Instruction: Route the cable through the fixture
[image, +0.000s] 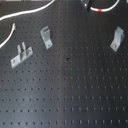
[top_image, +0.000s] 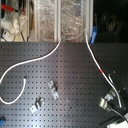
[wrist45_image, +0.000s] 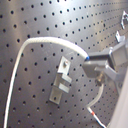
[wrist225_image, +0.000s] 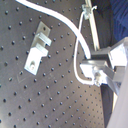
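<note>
One cable (wrist45_image: 47, 42) strand runs into the claw (wrist45_image: 98, 70), beside the fixture (wrist45_image: 61, 80).

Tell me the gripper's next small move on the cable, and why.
Probably carry the held cable sideways toward the fixture. In both wrist views the gripper appears shut on the white cord, which loops beside the upright bracket but does not touch it or pass through its slot. So lining the cord up with that slot seems the next step.

White cable (image: 20, 16) (red band at top) crosses pegboard (image: 70, 95) above grey brackets.
</note>
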